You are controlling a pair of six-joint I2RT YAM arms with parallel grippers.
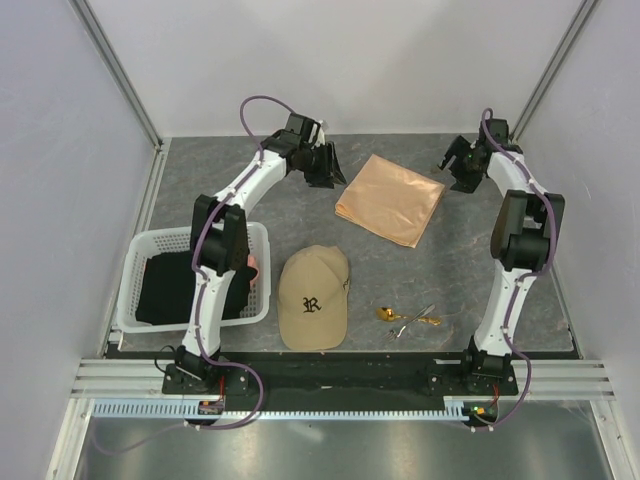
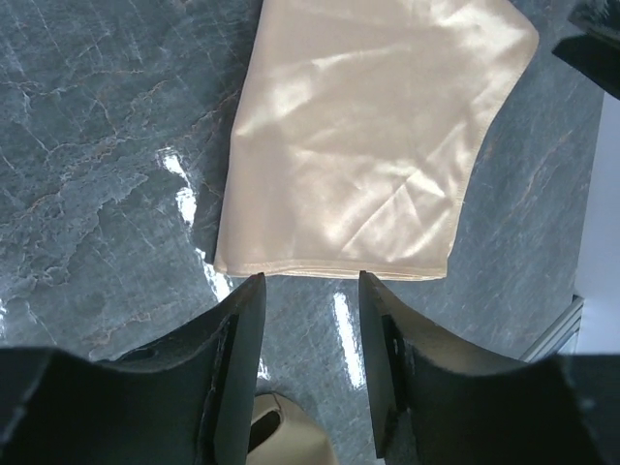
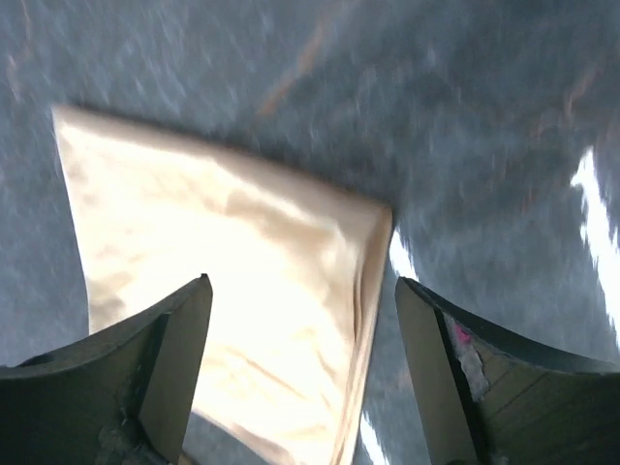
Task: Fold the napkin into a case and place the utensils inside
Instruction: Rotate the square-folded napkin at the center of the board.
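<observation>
The peach-orange napkin [image 1: 390, 198] lies folded flat at the far middle of the table, and shows as a shiny pale sheet in the left wrist view [image 2: 358, 145] and the right wrist view [image 3: 242, 291]. My left gripper [image 1: 330, 170] [image 2: 310, 291] hovers open just off the napkin's left edge, with nothing between its fingers. My right gripper [image 1: 455, 175] [image 3: 302, 283] is open at the napkin's right corner, its jaws straddling that corner from above; the view is blurred. The utensils [image 1: 408, 318], a gold spoon and silvery pieces, lie near the front, right of the cap.
A tan baseball cap [image 1: 313, 298] sits at the front middle; a bit of it shows behind the left fingers [image 2: 281, 441]. A white basket [image 1: 165, 235] holding a black cloth [image 1: 165, 285] stands at the front left. White walls enclose the table.
</observation>
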